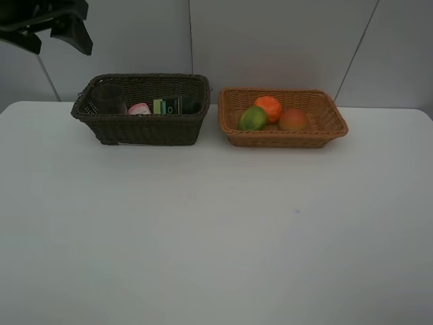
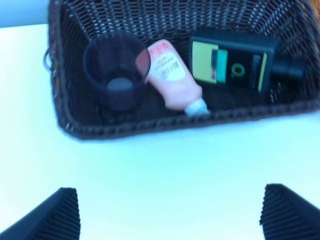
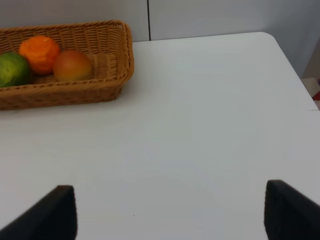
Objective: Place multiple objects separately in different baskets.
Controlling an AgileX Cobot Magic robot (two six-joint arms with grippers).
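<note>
a white table (image 1: 203,237) holds two wicker baskets. ahead of the left gripper (image 2: 170,212), whose fingers are spread apart and empty, the dark brown basket (image 2: 165,122) holds a mauve cup (image 2: 114,75), a pink bottle (image 2: 172,80) and a black bottle (image 2: 235,62). the right gripper (image 3: 170,212), fingers also apart, hovers over bare table; off to one side, well beyond its fingers, the tan basket (image 3: 75,90) holds a green fruit (image 3: 12,70), an orange (image 3: 40,52) and a peach (image 3: 72,65).

Even, bright light; soft views.
My left wrist view is blurred, bluish; table (image 1: 216,237) shows faint shadows, no glare.
</note>
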